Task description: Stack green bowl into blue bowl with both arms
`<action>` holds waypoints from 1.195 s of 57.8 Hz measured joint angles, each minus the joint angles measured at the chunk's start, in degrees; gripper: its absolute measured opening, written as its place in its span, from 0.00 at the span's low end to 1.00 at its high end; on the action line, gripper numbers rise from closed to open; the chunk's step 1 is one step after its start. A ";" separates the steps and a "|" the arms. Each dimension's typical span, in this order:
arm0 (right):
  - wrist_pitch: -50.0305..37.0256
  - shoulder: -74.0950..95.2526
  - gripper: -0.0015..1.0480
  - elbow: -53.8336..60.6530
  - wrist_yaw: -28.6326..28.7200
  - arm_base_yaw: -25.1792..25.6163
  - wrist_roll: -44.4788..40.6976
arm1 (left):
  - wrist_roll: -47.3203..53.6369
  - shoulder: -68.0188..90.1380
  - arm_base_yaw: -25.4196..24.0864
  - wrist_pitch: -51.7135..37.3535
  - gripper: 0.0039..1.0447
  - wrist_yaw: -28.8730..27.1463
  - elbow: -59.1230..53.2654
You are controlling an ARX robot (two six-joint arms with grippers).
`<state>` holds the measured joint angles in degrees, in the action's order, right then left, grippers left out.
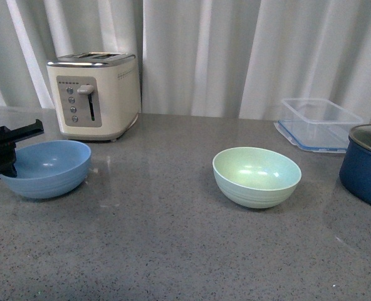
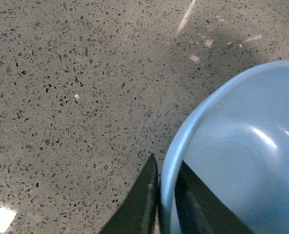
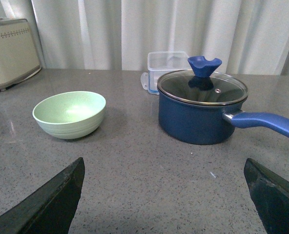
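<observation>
The blue bowl (image 1: 46, 168) sits on the grey counter at the left. My left gripper (image 1: 7, 153) is shut on its near-left rim; in the left wrist view the fingers (image 2: 143, 200) pinch the bowl's rim (image 2: 171, 161), one outside and one inside. The green bowl (image 1: 256, 176) stands upright and empty at the centre right, apart from both grippers. In the right wrist view it (image 3: 69, 114) lies ahead of my open, empty right gripper (image 3: 164, 163), which is out of the front view.
A cream toaster (image 1: 94, 94) stands behind the blue bowl. A clear plastic container (image 1: 320, 122) and a dark navy pot with a glass lid (image 3: 201, 108), handle (image 3: 266, 124) pointing sideways, stand at the right. White curtains hang behind the counter.
</observation>
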<state>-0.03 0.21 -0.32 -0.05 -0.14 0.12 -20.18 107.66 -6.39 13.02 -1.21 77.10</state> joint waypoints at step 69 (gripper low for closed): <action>0.00 0.00 0.90 0.00 0.00 0.00 0.00 | -4.57 3.45 19.80 3.58 0.03 -2.82 8.92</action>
<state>-0.03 0.21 -0.32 -0.05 -0.14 0.12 -24.75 111.11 13.41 16.60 -4.03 86.02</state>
